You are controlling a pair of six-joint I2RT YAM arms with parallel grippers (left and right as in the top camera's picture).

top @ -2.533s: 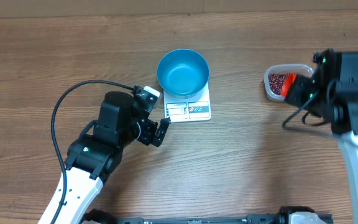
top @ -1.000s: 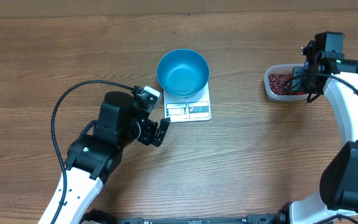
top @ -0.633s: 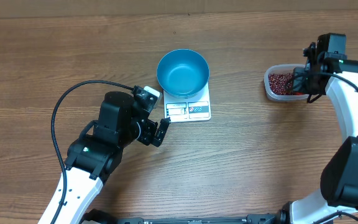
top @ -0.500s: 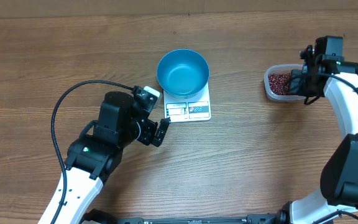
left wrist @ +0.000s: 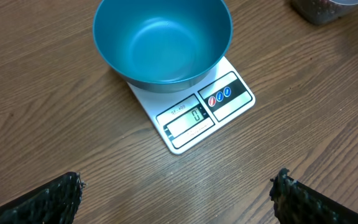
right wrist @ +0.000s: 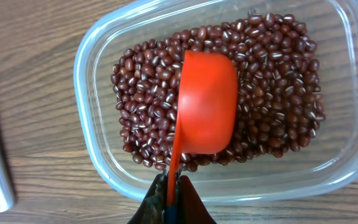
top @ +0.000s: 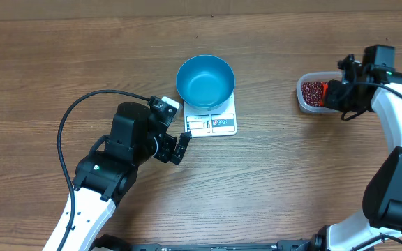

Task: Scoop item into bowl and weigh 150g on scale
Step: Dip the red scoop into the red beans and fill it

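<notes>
0 shows on scale [left wrist: 197, 112] w/ bowl [left wrist: 162, 40] atop; right end effector [right wrist: 171, 186] pinches scoop [right wrist: 207, 102] over beans [right wrist: 148, 93]; left end effector [left wrist: 176, 193] spread.

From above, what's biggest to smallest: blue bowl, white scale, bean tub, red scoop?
Biggest: blue bowl and white scale, about alike; the bowl hides part of the scale.
Next: bean tub.
Smallest: red scoop.

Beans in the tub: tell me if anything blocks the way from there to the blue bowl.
Nothing visible does. Only bare wooden table lies between the clear tub and the blue bowl on the scale. The open left gripper sits at the scale's display side, off that line.
</notes>
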